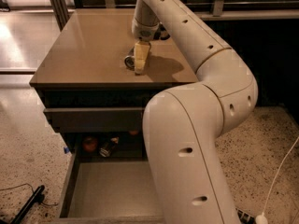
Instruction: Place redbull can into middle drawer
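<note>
The redbull can (129, 61) lies on its side on the brown cabinet top (88, 50), its round silvery end facing the camera. My gripper (140, 62) comes down from above and sits right against the can's right side, hiding most of its body. I cannot tell whether the gripper holds the can. Below, the middle drawer (105, 192) is pulled out, showing a flat grey floor and low side walls. My large white arm (187, 139) covers the drawer's right part.
A closed drawer front (93, 118) sits just above the open drawer. An orange-red round thing (89, 143) and a dark can (108, 147) lie at the open drawer's back. A black tool (28, 205) and a white cable (280, 171) lie on the speckled floor.
</note>
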You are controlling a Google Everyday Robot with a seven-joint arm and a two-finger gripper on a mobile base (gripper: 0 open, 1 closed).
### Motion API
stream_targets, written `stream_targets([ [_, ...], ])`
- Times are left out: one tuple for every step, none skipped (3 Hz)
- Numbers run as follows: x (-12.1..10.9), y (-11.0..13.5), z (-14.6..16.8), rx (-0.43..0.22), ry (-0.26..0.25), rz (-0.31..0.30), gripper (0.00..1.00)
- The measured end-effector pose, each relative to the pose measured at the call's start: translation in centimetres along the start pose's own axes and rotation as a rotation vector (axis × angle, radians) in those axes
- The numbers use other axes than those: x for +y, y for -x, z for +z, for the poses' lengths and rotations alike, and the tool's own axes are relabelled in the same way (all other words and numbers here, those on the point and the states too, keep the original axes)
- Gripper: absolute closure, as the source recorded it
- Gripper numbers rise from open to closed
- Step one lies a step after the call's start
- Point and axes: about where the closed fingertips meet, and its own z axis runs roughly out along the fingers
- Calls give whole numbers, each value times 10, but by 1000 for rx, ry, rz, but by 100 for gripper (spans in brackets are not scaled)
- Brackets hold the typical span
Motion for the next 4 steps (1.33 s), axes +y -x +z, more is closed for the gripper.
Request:
stream_targets([
  [-2,-11,16,4,31,40,0],
  [-2,-11,16,4,31,40,0],
  [-2,-11,16,4,31,40,18],
  [-2,-11,16,3,31,40,50],
])
